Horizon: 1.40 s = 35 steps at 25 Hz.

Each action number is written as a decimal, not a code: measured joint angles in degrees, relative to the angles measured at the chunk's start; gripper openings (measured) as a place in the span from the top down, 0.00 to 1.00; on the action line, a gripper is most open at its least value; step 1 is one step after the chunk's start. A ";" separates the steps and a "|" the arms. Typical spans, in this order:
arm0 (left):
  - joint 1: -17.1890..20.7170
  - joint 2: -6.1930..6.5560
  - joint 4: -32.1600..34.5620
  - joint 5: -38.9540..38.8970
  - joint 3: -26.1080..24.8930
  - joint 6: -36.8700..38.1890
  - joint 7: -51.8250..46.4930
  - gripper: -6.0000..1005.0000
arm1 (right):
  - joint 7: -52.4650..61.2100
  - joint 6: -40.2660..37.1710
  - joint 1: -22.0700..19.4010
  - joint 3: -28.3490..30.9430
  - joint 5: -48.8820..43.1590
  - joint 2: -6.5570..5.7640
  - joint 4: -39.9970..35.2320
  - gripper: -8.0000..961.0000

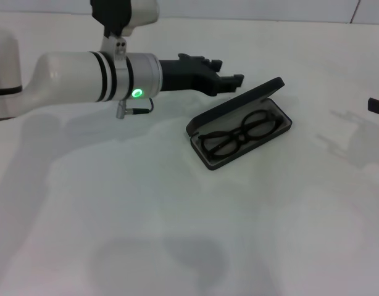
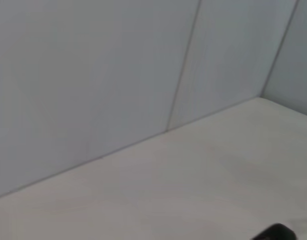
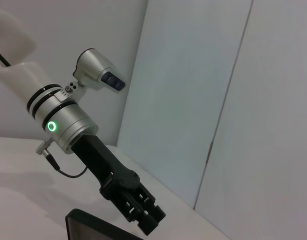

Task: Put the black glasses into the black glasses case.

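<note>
Black glasses (image 1: 240, 132) lie inside the open black glasses case (image 1: 282, 126), mid-tabletop (image 1: 177, 234) toward the far edge. Left gripper (image 1: 229, 76) hovers behind the raised lid, jaws partly open; right gripper (image 1: 377, 108) at the right edge, jaws unclear. Probably next: press the lid down gently.

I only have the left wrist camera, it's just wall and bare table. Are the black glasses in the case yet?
Observer: Yes. In the head view the black glasses lie folded flat inside the black glasses case.
Operator: Is the lid shut?
Observer: No, the case is open, with its lid tilted up on the far side.
Operator: Where is my left gripper relative to it?
Observer: The left gripper is on the far side of the lid, near its top edge. I cannot tell whether they touch. The right gripper sits off at the table's right edge.
</note>
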 joint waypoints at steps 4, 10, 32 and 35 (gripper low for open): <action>-0.23 0.05 2.00 3.37 -0.01 0.29 0.26 0.36 | -0.26 0.10 0.00 0.33 0.03 0.04 0.11 0.34; -0.80 -0.15 6.67 9.02 -0.01 -0.66 4.04 0.36 | -0.26 1.10 0.01 0.55 0.04 0.01 0.65 0.34; 9.98 2.92 -6.04 -3.57 -0.12 45.99 25.95 0.36 | -5.15 -11.15 13.10 -6.97 -2.81 -1.16 15.05 0.30; 13.75 3.71 -6.35 -2.77 -0.09 49.35 30.75 0.36 | -7.72 -10.29 16.34 -7.33 -2.79 -0.17 19.89 0.29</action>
